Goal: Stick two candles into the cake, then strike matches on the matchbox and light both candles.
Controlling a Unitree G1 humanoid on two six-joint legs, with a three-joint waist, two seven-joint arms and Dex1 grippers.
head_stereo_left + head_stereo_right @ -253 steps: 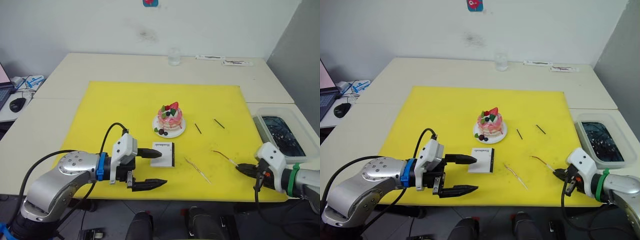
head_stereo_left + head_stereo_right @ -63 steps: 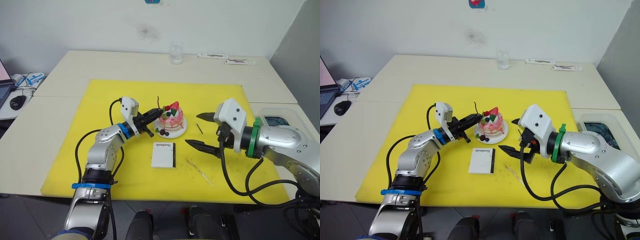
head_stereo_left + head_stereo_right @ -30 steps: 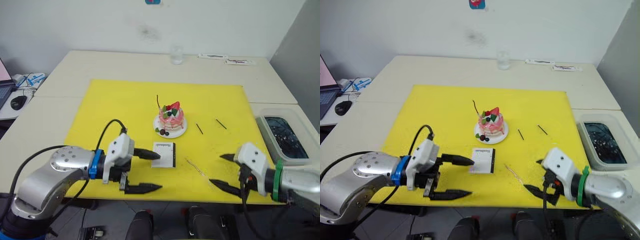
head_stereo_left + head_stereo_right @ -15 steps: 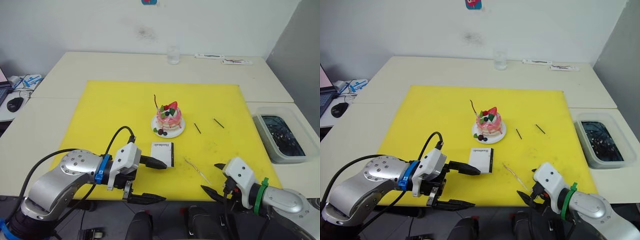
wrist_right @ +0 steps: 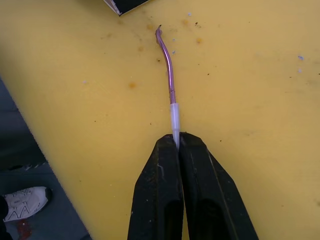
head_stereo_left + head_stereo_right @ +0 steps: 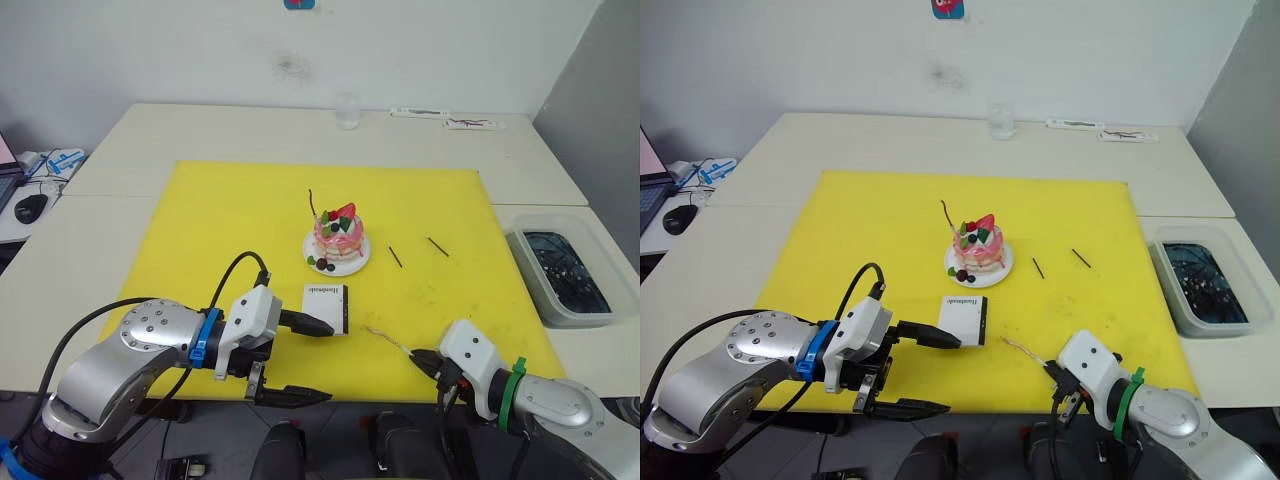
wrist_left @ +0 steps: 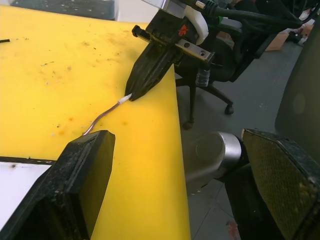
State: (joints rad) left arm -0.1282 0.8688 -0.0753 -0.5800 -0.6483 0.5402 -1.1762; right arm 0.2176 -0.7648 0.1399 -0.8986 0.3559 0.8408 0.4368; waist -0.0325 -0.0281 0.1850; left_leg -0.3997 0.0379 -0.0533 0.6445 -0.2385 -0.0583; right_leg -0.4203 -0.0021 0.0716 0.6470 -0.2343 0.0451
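My right gripper (image 5: 176,142) pinches the pale end of the second candle (image 5: 167,67), low right on the yellow mat (image 6: 250,210).
One candle (image 6: 312,201) already stands in the cake (image 6: 338,240) at centre; next I must lift and plant this one. My left gripper (image 6: 300,360) hangs wide open, lower left.

Only text I can read: small dark "Handmade" lettering on top edge of the white matchbox (image 6: 325,309) near my left claw. Nothing else legible.
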